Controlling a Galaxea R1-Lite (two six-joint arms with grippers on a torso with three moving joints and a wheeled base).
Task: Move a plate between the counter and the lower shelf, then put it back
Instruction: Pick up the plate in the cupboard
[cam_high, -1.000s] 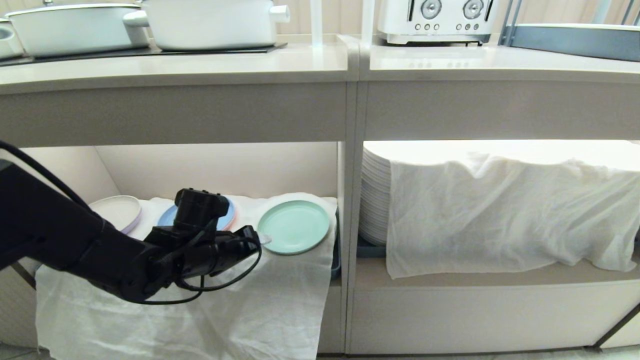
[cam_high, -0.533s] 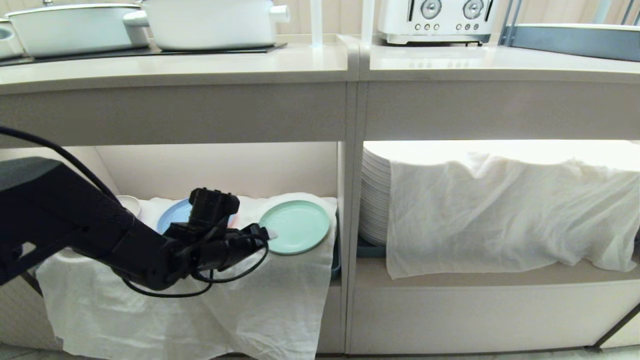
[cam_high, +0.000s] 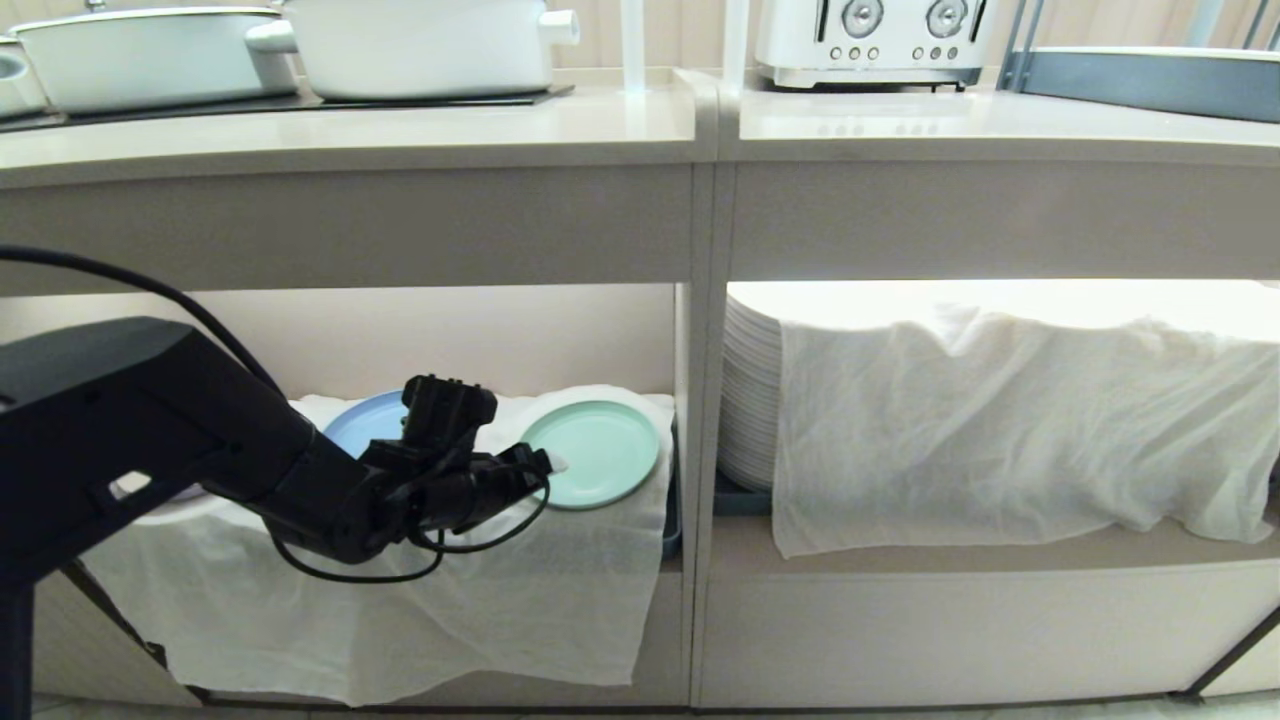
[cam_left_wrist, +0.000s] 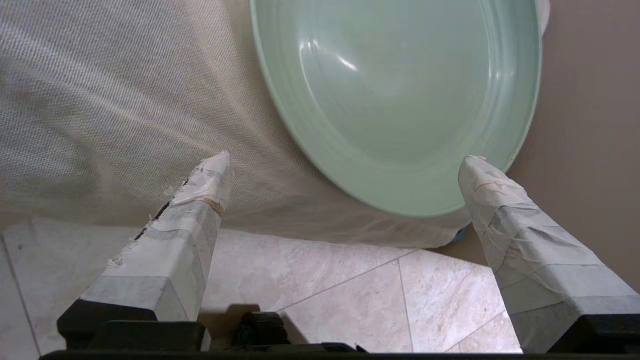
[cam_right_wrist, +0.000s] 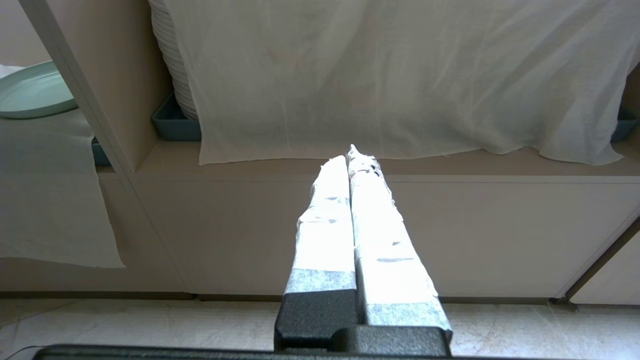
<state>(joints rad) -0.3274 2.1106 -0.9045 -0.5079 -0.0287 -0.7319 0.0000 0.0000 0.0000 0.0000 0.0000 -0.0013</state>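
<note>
Left gripper (cam_high: 545, 462), fingers spread wide, is hovering at the plate (cam_high: 592, 454)'s nine o'clock on the lower shelf (cam_high: 640, 545); the lift to the worktop (cam_high: 400, 125) is pending.

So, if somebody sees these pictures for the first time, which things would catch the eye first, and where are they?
Probably the black left gripper, open, reaching into the lower shelf at the near edge of the mint-green plate, which lies on a thin white cloth. In the next bay to the right, a tall stack of white plates sits half under another white cloth. White pots stand on the counter above.
</note>
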